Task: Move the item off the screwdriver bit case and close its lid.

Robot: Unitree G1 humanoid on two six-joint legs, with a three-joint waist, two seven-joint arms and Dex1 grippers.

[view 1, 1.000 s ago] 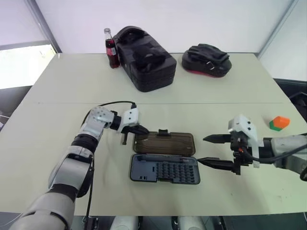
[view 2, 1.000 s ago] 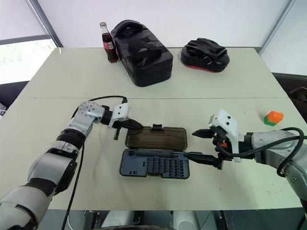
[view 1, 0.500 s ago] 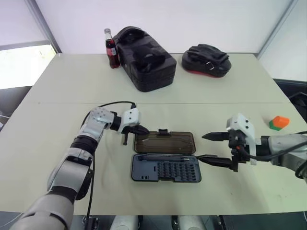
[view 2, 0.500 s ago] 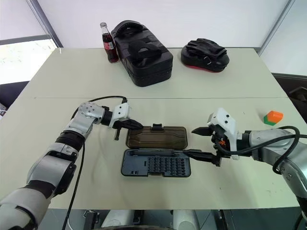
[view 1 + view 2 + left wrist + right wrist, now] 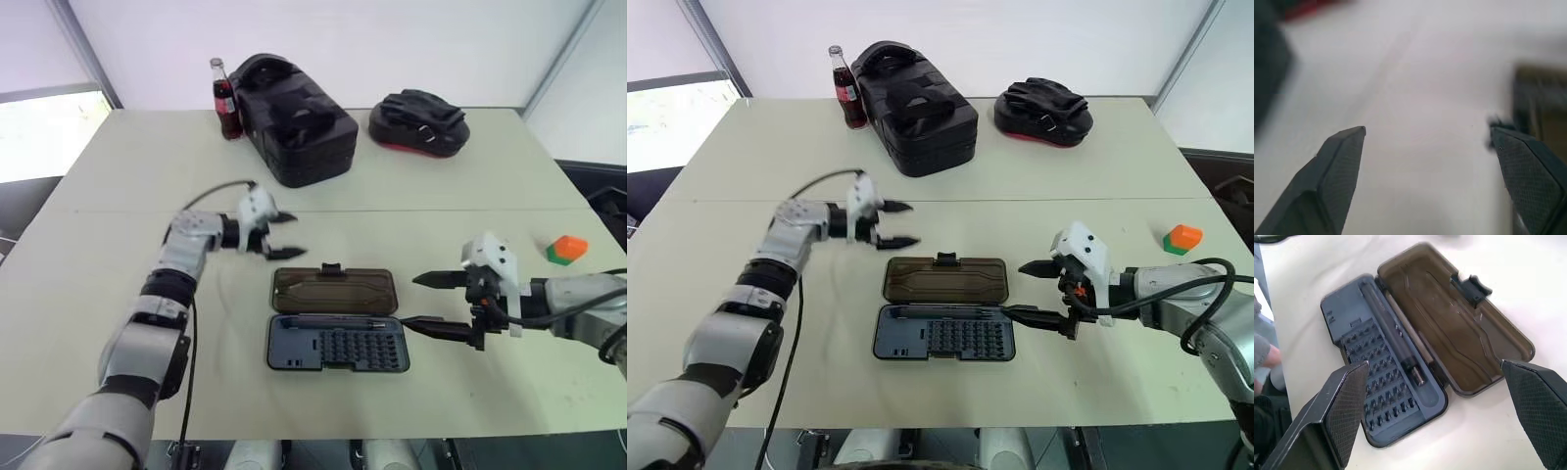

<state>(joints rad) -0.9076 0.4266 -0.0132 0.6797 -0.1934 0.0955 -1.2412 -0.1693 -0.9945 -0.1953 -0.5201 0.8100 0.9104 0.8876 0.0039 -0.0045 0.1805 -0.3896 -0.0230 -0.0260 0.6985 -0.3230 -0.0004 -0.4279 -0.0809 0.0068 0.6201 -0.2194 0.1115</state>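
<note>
Left gripper [image 5: 278,235]: a moment ago its fingers were pinched shut at the left end of the lid [image 5: 334,291]; now it has lifted off, hangs above the table [image 5: 147,166] just behind and left of the case, fingers spread wide, nothing held. Lid unchanged by that attempt: it lies flat, swung fully open behind the base, black latch on its far long edge. Reading: the pinch let go without turning the lid over, so the closing step is still to do.

Screwdriver bit case [image 5: 338,343]: centre front of the table, base nearest the robot, rows of bits and the slim driver exposed. Nothing rests on base or lid.

Right gripper [image 5: 1040,292]: at the case's right end, close beside it but not touching, fingers wide apart, empty. It has hardly moved.

The item [image 5: 566,249]: orange block with green part, far right on the table, well apart from the case. First half of the task looks finished.

Surroundings, back row from left: cola bottle [image 5: 225,98], bulky black bag [image 5: 299,132], black-and-red pouch [image 5: 419,122]. All well behind the work, none in the lid's swing path. The obstacle, as I judge it, is the lid lying flat on the table, offering little edge to catch.
</note>
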